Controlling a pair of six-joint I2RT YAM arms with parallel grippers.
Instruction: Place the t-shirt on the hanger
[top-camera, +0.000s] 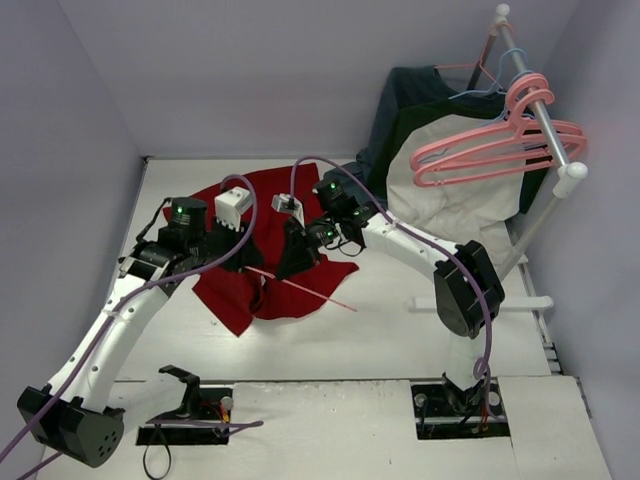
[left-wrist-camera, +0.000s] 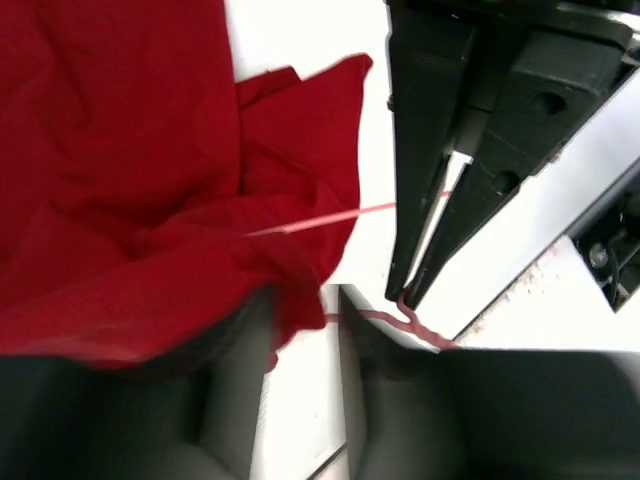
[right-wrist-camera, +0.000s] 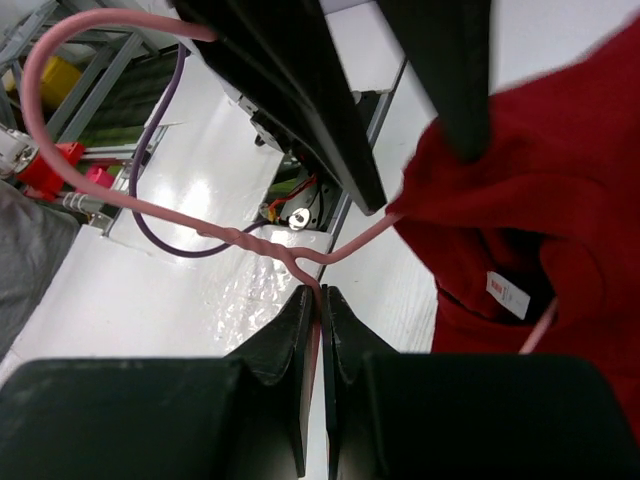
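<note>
The deep-red t-shirt (top-camera: 270, 205) lies crumpled on the white table, its white neck label (right-wrist-camera: 508, 295) showing. A slim pink hanger (top-camera: 302, 288) lies partly inside it, one arm sticking out to the right. My right gripper (right-wrist-camera: 322, 300) is shut on the hanger's wire just below the twisted neck (right-wrist-camera: 240, 240), and the hook (right-wrist-camera: 45, 90) curves away to the left. My left gripper (left-wrist-camera: 305, 370) stands open at the shirt's edge beside the right gripper, and red cloth (left-wrist-camera: 150, 200) lies beside its left finger (left-wrist-camera: 225, 400).
A clothes rack (top-camera: 545, 120) stands at the back right with several pink hangers (top-camera: 490, 150) and a thin blue hanger (top-camera: 480, 85). A dark blue-grey and cream garment (top-camera: 450, 195) hangs from it down to the table. The rack's foot (top-camera: 480, 302) lies near the right arm.
</note>
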